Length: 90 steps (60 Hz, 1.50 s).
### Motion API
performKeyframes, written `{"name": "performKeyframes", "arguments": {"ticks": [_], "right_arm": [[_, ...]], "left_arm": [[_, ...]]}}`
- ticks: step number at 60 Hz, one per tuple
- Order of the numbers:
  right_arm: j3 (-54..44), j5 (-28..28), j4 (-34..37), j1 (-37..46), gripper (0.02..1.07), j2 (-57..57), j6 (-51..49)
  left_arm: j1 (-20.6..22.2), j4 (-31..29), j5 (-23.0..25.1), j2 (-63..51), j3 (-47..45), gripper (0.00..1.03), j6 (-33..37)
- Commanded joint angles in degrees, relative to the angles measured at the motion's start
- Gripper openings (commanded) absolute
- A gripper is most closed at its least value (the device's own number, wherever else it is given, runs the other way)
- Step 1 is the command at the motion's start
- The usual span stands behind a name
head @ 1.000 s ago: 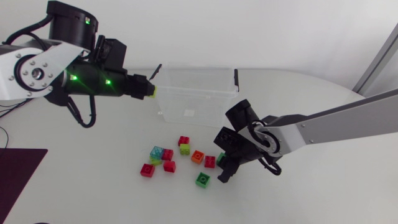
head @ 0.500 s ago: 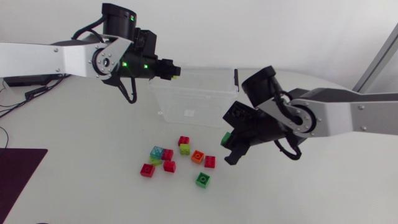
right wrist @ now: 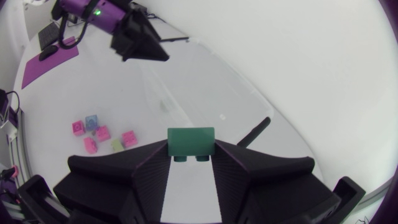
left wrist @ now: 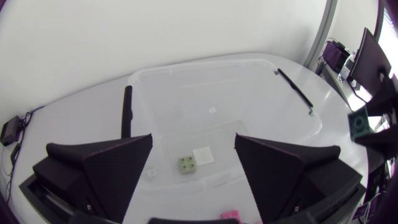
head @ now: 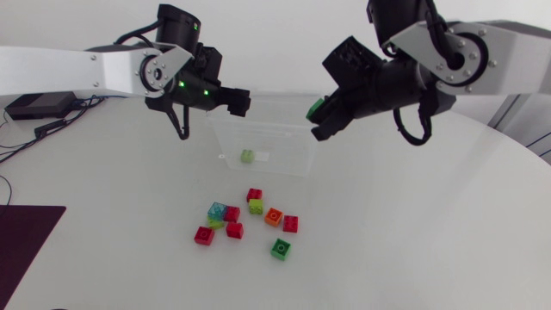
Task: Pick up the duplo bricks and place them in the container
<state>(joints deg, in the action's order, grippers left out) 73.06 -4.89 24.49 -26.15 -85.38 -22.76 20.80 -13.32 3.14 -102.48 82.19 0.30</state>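
Roughly by size, head view. White table (head: 430,241) fills the frame. Dark purple mat (head: 26,250) at the lower left edge.

Left arm (head: 69,73) enters at the upper left and runs towards the top centre. Right arm (head: 482,52) enters at the upper right, its black wrist angled down-left.

Clear container (head: 288,142) sits top centre, between the two wrists.

Left gripper (head: 237,102) hangs over the container's upper left rim. The left wrist view has its fingers (left wrist: 106,158) spread wide with nothing between them, and the container floor directly below.

Right gripper (head: 317,120) is at the container's upper right rim, raised off the table. Its fingers are clamped on a dark green brick (right wrist: 191,142), one on each side.

Pale green brick (head: 247,156) lies on the container floor, left of centre, beside a small white label (head: 262,157).

Loose bricks (head: 232,213) lie clustered on the table in the lower centre, below the container. Most are red. Among them are a teal brick (head: 217,210) and an orange brick (head: 274,217). A green brick (head: 281,249) lies lowest, slightly apart.
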Motion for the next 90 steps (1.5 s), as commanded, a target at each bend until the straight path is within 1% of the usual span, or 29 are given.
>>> {"name": "performKeyframes", "arguments": {"ticks": [1,6,10,14,24,32,34,35,38,39,40,41,43,45,51,55,63,65,77,79,80,83,90], "right_arm": [[3.1,-0.4,0.1,0.8,0.35,-3.6,0.1],[5.8,-0.7,-0.9,1.3,0.35,-6.3,0.7],[8.2,-0.9,-2.6,1.7,0.35,-9.5,1.1],[10.9,-0.9,-3.5,2.2,0.35,-13.1,1.6],[14.6,-0.7,-5.7,2.3,0.36,-18.4,2.0],[18.0,0.6,-6.7,2.6,0.38,-23.2,1.9],[18.6,1.0,-6.8,2.6,0.42,-24.0,1.9],[19.0,1.5,-6.8,2.6,0.47,-24.6,2.0],[19.8,2.2,-6.8,2.6,0.68,-25.4,1.9],[20.1,2.5,-6.6,2.5,0.79,-25.4,1.9],[20.2,2.9,-6.6,2.4,0.87,-25.4,2.0],[20.3,3.1,-6.6,2.4,0.92,-25.4,2.1],[20.2,3.4,-6.6,2.3,0.98,-24.9,2.4],[19.8,3.4,-6.5,2.2,1.02,-24.0,2.5],[15.4,3.4,-6.8,1.6,1.02,-18.2,2.4],[11.9,3.4,-7.2,1.0,1.02,-14.2,2.0],[2.9,3.2,-7.8,-0.9,1.02,-5.5,1.0],[-0.1,3.2,-7.8,-1.7,1.02,-3.0,0.8],[-10.6,3.2,-8.0,-3.6,1.02,3.6,0.4],[-12.0,3.2,-8.2,-3.9,1.02,4.2,0.4],[-13.4,3.3,-8.8,-4.1,1.02,4.7,0.3],[-16.1,3.2,-9.7,-4.3,1.02,5.7,-0.1],[-21.3,2.7,-11.0,-4.5,1.02,7.3,-0.9]], "left_arm": [[-0.1,-1.8,0.4,8.0,-2.3,0.98,2.7],[0.1,-5.6,0.5,13.0,-5.7,0.98,4.5],[0.6,-9.6,0.7,18.8,-10.6,0.98,7.4],[1.3,-12.7,1.3,22.2,-15.1,0.97,9.6],[2.3,-13.5,1.3,26.7,-24.4,0.96,12.4],[2.5,-14.0,1.3,25.8,-28.2,0.96,12.3],[2.8,-14.1,1.3,25.2,-28.8,0.96,12.2],[2.8,-14.1,1.2,24.7,-29.1,0.96,12.1],[2.7,-14.1,0.7,23.2,-29.2,0.96,11.9],[2.7,-14.1,0.4,22.4,-29.1,0.96,11.6],[2.8,-14.1,0.2,22.0,-29.1,0.96,11.4],[2.7,-14.1,0.1,21.2,-28.9,0.96,11.2],[2.6,-14.3,0.1,19.7,-28.6,0.94,10.7],[2.6,-14.7,0.1,18.1,-28.1,0.92,10.3],[2.8,-14.9,-0.1,14.1,-27.8,0.91,9.2],[3.2,-14.9,-0.1,12.6,-27.5,0.86,8.5],[3.6,-14.9,-0.1,8.6,-26.2,0.85,7.4],[3.6,-14.9,-0.1,7.6,-25.7,0.82,7.1],[4.3,-14.9,-0.1,4.7,-25.2,0.82,6.3],[4.3,-14.9,-0.1,4.5,-25.2,0.8,6.2],[4.3,-14.9,-0.1,4.1,-25.0,0.77,6.2],[4.3,-14.9,-0.1,3.7,-24.6,0.76,6.0],[4.6,-14.8,-0.1,2.5,-23.8,0.63,5.7]]}}
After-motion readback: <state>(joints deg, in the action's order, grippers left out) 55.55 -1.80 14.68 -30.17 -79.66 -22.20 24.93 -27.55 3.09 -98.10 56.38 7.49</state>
